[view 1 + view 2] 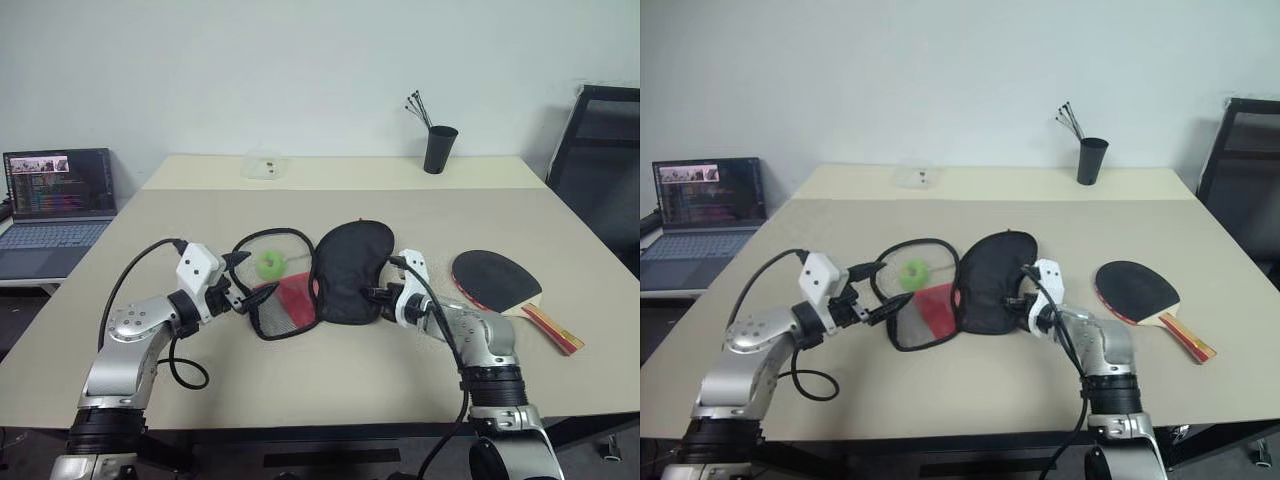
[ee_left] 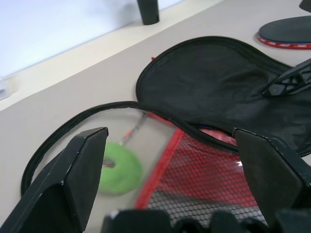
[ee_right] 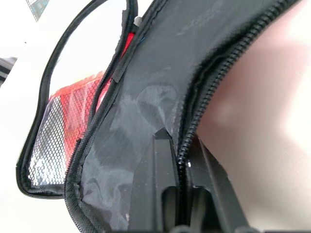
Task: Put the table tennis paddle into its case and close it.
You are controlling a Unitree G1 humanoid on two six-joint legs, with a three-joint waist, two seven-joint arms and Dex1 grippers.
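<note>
The case lies unzipped in the middle of the table, its black flap folded out to the right. Its red mesh part and a lime-green tag lie to the left, inside the looped zipper edge. My right gripper is at the flap's right edge and, in the right wrist view, is shut on the case's zipper rim. At the left side of the case, my left gripper stands open over the red mesh, holding nothing. The table tennis paddle lies black face up to the right of my right arm.
A black cup with pens and a small clear container stand at the far edge of the table. An open laptop sits on a side surface at the left. A black chair stands at the right.
</note>
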